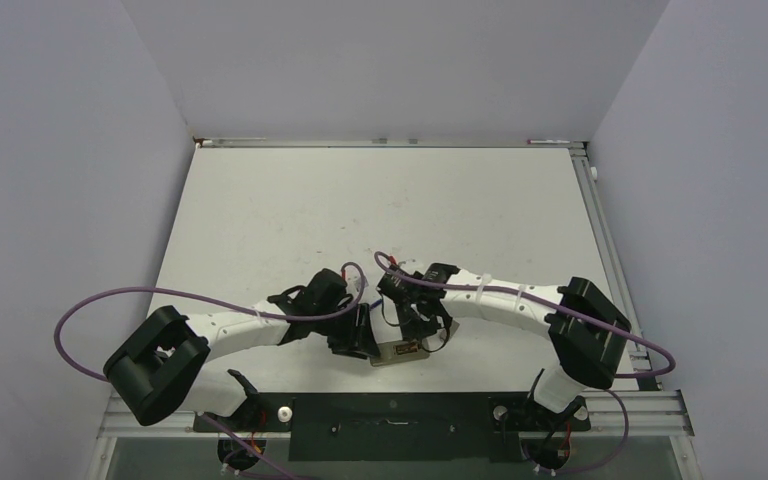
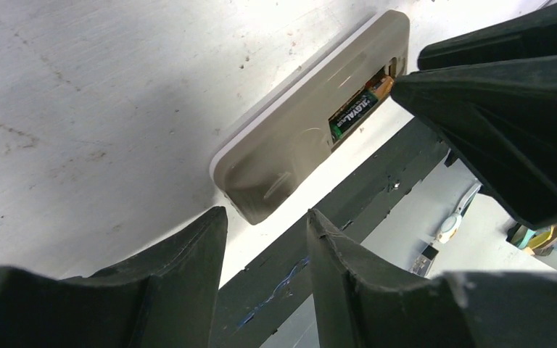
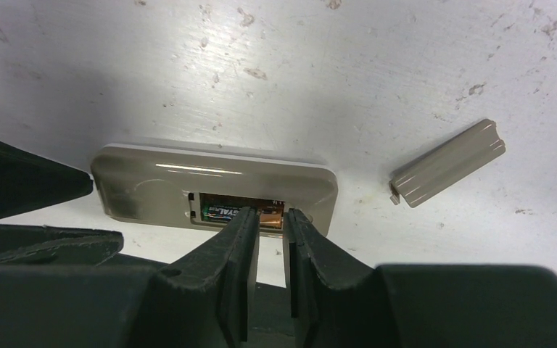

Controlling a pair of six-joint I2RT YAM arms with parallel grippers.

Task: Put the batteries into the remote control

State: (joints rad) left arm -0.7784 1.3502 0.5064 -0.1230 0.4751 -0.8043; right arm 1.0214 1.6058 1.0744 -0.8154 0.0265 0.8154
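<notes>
The right wrist and top external views show the cover (image 3: 446,163) (beige) near the remote control (image 3: 159,181), 1 battery (image 3: 221,212) seated. Right gripper (image 3: 268,221) jaws narrow; left gripper (image 2: 265,232) jaws wider, empty.

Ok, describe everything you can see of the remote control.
The remote control is a slim greyish-beige plastic slab with rounded corners and a white edge, lying flat, back up, on the table near its front edge. Its battery recess is open, a green-labelled battery inside. The right gripper's fingers reach the recess; the loose cover lies apart.
</notes>
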